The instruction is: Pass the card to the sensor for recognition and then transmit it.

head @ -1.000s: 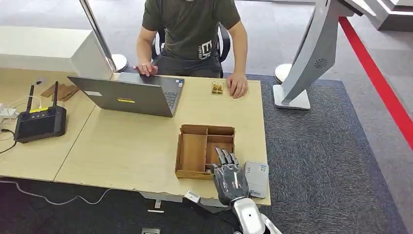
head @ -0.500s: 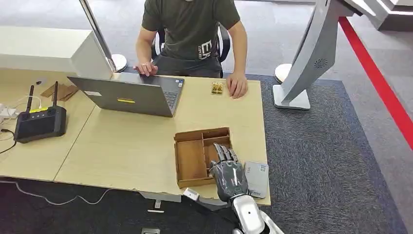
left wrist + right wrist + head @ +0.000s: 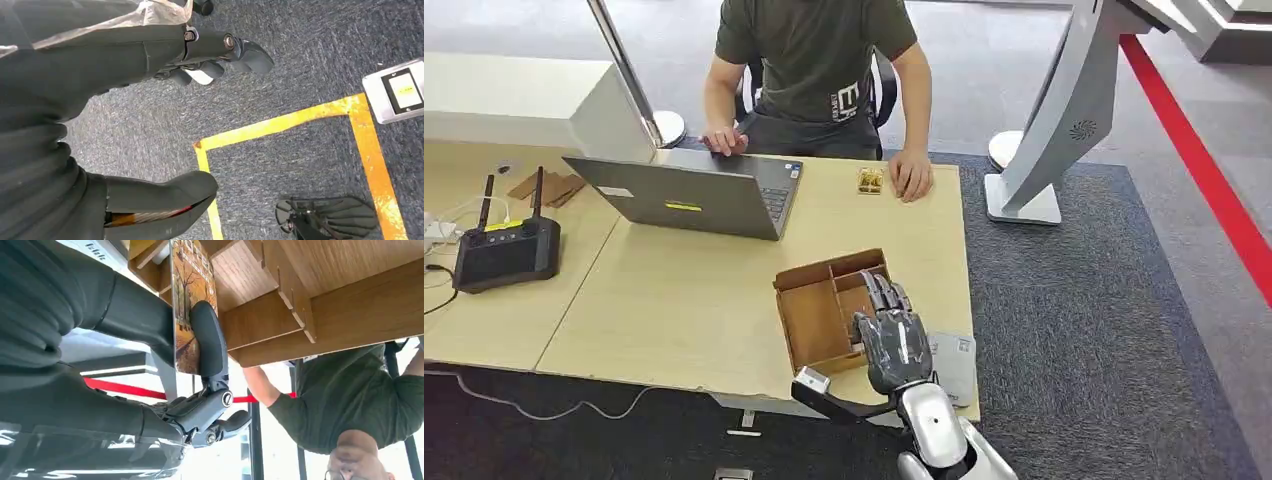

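- Where my head view looks down, my right hand [image 3: 890, 338] lies over the right side of the cardboard tray [image 3: 809, 315], which sits skewed near the front edge of the table [image 3: 674, 300]. A grey sensor [image 3: 954, 362] lies just beside my hand, at the table's front right corner. The person [image 3: 819, 70] sits across the table behind the laptop [image 3: 689, 195], with bare tabletop between them and the tray.
- From my left wrist view, my left hand [image 3: 200, 60] hangs over blue carpet [image 3: 300, 45] with yellow tape [image 3: 280, 122]; its fingers are open and hold nothing.
- At my right wrist view, my thumb and fingers [image 3: 207, 337] pinch the card [image 3: 187, 300], which stands on edge at a tray compartment.
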